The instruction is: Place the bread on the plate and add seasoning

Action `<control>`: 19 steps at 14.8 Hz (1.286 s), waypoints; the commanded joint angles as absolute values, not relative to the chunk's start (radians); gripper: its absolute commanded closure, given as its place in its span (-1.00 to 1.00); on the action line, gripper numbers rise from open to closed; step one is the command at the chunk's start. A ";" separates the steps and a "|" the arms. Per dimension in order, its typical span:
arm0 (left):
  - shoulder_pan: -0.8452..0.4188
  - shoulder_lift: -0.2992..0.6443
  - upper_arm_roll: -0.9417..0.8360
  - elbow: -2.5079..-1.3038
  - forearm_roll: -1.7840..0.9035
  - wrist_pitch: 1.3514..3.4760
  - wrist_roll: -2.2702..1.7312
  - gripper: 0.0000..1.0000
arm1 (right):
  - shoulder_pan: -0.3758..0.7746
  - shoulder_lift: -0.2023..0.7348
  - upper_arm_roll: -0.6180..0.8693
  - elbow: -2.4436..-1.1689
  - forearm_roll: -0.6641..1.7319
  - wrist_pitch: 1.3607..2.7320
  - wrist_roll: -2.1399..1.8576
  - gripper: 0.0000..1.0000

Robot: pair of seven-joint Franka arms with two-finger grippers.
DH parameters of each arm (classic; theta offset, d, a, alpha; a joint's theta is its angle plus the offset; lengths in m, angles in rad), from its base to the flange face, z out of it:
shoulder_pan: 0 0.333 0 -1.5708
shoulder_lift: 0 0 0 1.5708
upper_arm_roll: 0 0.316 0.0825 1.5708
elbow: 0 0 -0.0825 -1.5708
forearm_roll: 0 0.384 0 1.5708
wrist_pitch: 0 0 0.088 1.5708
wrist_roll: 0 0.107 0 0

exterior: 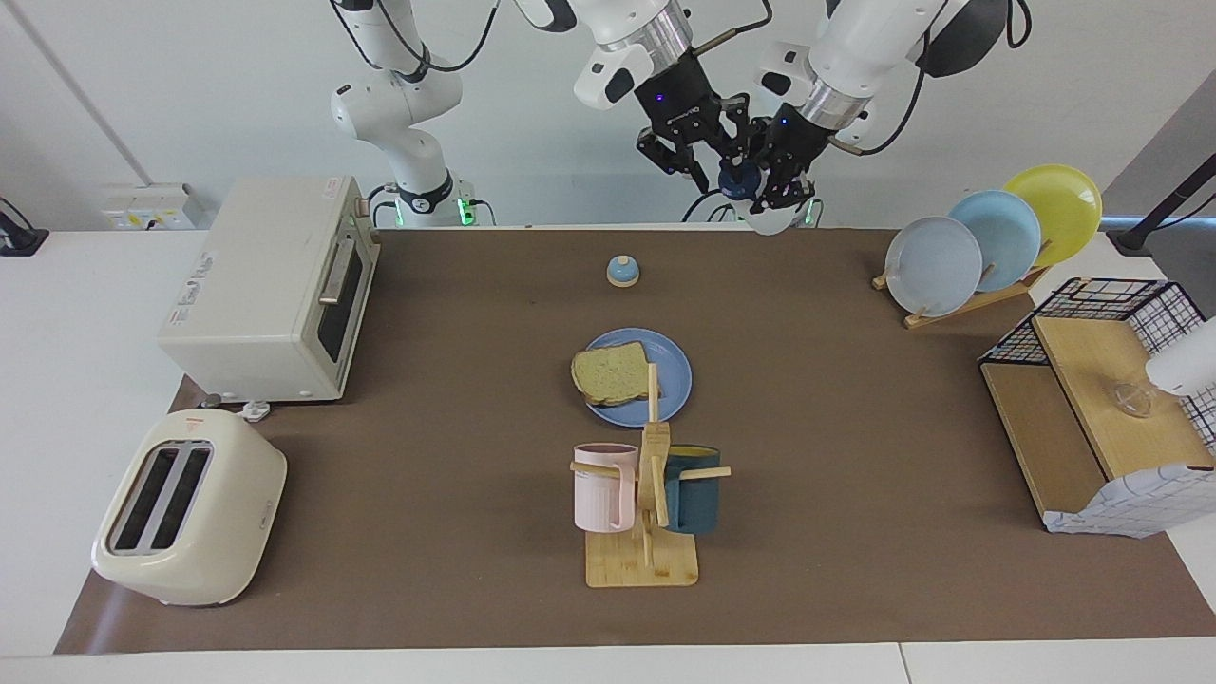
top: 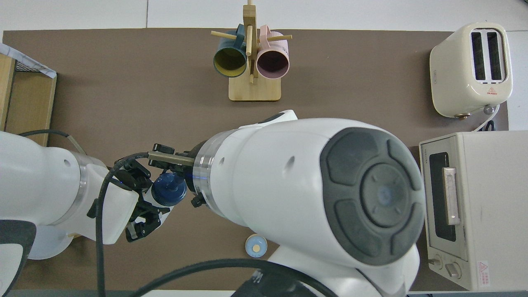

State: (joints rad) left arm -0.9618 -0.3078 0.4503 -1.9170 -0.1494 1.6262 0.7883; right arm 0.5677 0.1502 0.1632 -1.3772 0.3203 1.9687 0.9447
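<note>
The bread [exterior: 613,372] lies on the medium-blue plate [exterior: 668,397] at the middle of the table. Both are hidden under the right arm in the overhead view. My left gripper [exterior: 774,185] is raised over the table edge by the robots and is shut on the seasoning bottle [exterior: 771,220], with its navy cap [exterior: 739,179] turned toward my right gripper [exterior: 714,161]. The right gripper is raised right at the cap. In the overhead view the cap [top: 167,194] sits between the left gripper [top: 149,203] and the right gripper [top: 181,171].
A small blue-domed bell [exterior: 622,271] stands nearer to the robots than the plate. A wooden mug rack [exterior: 646,513] with a pink mug and a dark mug stands farther out. A toaster oven [exterior: 275,285] and a toaster [exterior: 190,508] stand at the right arm's end. A plate rack [exterior: 988,237] and a wire shelf [exterior: 1102,399] stand at the left arm's end.
</note>
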 commanded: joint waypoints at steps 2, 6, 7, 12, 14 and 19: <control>-0.959 -0.328 0.454 -1.925 -0.169 1.617 0.807 0.50 | 0.560 0.138 0.170 -1.388 0.324 1.956 0.930 0.31; -0.959 -0.328 0.454 -1.927 -0.170 1.618 0.807 0.51 | 0.561 0.138 0.172 -1.388 0.324 1.957 0.930 0.38; -0.959 -0.328 0.454 -1.927 -0.170 1.618 0.807 0.52 | 0.563 0.138 0.172 -1.388 0.322 1.957 0.930 0.38; -0.959 -0.328 0.454 -1.927 -0.175 1.620 0.807 0.53 | 0.565 0.135 0.172 -1.388 0.322 1.954 0.931 0.38; -0.959 -0.328 0.454 -1.927 -0.175 1.618 0.807 0.53 | 0.565 0.135 0.172 -1.388 0.322 1.948 0.931 0.38; -0.959 -0.328 0.454 -1.928 -0.176 1.620 0.805 0.53 | 0.566 0.135 0.172 -1.387 0.322 1.945 0.931 0.50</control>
